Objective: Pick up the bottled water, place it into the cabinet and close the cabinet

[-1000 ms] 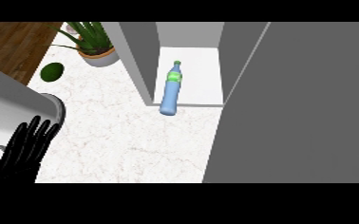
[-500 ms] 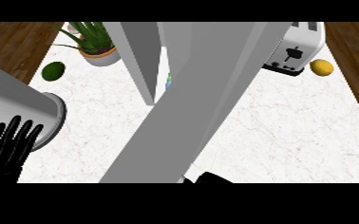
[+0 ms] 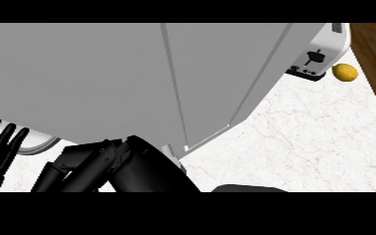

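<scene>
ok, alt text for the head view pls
A grey cabinet fills most of the view, its door still partway open, with a black hand just below it. At right, on the white marble counter, stand a toaster and a lemon.

You see even, diffuse light with no single source. The grey cabinet fills the upper left and centre of the frame in flat tones; its panels differ only slightly in shade, the rightmost strip being a little lighter. The white marbled counter at the lower right is bright, without glare. A black base shows under the toaster at the upper right. The black hand at the lower left shows little surface detail.
</scene>
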Robot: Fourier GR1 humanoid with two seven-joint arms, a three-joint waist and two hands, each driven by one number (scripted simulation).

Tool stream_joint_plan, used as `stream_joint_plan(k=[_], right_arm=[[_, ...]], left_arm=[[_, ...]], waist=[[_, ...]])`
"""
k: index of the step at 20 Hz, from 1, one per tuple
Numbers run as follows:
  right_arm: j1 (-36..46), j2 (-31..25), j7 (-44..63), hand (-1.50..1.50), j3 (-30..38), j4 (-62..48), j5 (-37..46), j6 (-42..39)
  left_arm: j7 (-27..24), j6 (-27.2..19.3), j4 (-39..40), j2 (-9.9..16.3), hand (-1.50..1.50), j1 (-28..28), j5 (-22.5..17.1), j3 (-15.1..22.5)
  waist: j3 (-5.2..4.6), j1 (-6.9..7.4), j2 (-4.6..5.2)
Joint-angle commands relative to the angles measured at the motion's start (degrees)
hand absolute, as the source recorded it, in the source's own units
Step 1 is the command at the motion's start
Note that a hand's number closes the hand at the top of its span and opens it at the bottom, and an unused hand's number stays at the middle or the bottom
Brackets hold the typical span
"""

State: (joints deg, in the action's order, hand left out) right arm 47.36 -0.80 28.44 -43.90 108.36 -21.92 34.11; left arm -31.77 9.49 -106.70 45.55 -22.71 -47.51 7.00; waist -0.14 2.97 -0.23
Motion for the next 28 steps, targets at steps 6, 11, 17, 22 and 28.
stream_joint_plan(k=[6,11,17,22,28], right_arm=[[8.93,0.79,-5.47,1.50,2.09,-13.82,-17.60,-12.66],[8.41,0.77,-3.62,1.50,7.35,-20.15,-23.51,-24.54],[3.08,-2.42,-8.16,1.50,13.92,-24.53,-19.83,-32.80],[8.17,-2.51,-12.36,1.50,20.12,-34.47,-16.64,-33.61],[6.50,-3.92,-19.57,1.50,20.85,-40.35,-8.77,-31.42]], left_arm=[[2.53,-1.28,-3.36,-0.42,-1.50,-0.73,-0.27,-3.05],[3.25,1.02,-3.48,-0.75,-1.50,-3.33,-1.08,-5.51],[4.06,2.36,-7.61,-3.06,-1.50,-8.32,0.76,-7.79],[7.77,1.02,-11.27,-2.97,-1.50,-8.89,-0.46,-9.75],[8.26,2.16,-9.35,-4.45,-1.50,-8.60,0.73,-10.06]], waist=[[0.14,-0.51,0.72],[0.12,-1.51,0.42],[0.14,-2.13,0.19],[0.15,-1.69,0.27],[0.13,-1.87,0.33]])
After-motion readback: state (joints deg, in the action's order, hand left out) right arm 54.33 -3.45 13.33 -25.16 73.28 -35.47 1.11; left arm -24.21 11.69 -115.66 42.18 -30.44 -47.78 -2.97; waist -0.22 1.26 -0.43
